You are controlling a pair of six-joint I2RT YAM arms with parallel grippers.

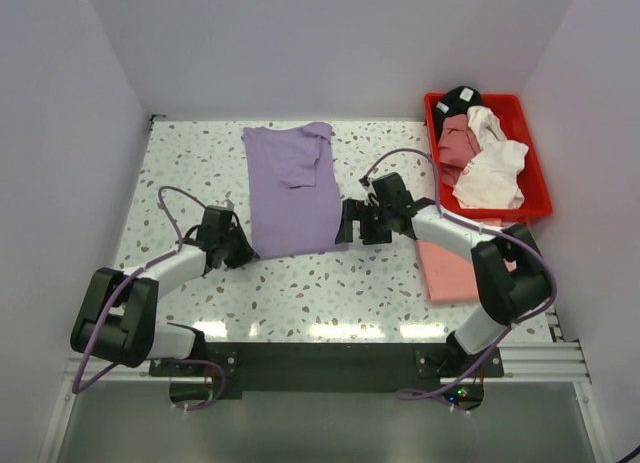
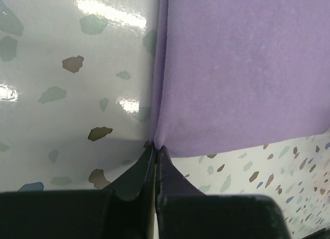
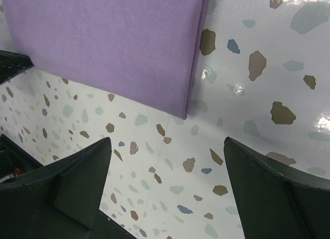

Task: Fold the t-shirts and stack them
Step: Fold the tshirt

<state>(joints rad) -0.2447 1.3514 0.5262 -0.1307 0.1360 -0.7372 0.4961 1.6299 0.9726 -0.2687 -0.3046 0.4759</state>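
Top external, purple shirt [image 1: 293,188]: flat on the table [image 1: 300,293], mid-far, left of centre; long edges run near to far; a flap folded onto its far half.
Left gripper [image 1: 245,251]: at the near left corner of the purple shirt, arm reaching in from the near left.
Left wrist, jaws: pressed together, only a hairline between the fingers [image 2: 135,177]; the shirt's corner ends right at the tips and looks pinched there.
Left wrist, cloth: left edge doubled over into a smooth fold, near edge straight, speckled table on both sides.
Right gripper [image 1: 347,223]: just beside the near right corner of the purple shirt, arm bent in from the right.
Right wrist, jaws: spread wide, nothing between them but bare table; fingers [image 3: 77,182] clear of the cloth.
Right wrist, cloth: near right corner lying flat just ahead of the fingertips, not touching them.
Pink shirt [image 1: 455,268]: folded flat on the table, near right, partly under the right arm.
Bin [image 1: 537,178]: red, far right corner of the table.
Bin contents: black shirt [image 1: 460,98] at the far end, rose shirt [image 1: 458,143] on the left side, white shirt [image 1: 492,168] across the middle and near end; all three crumpled and unfolded.
Spacing: purple shirt well apart from the bin and the pink shirt.
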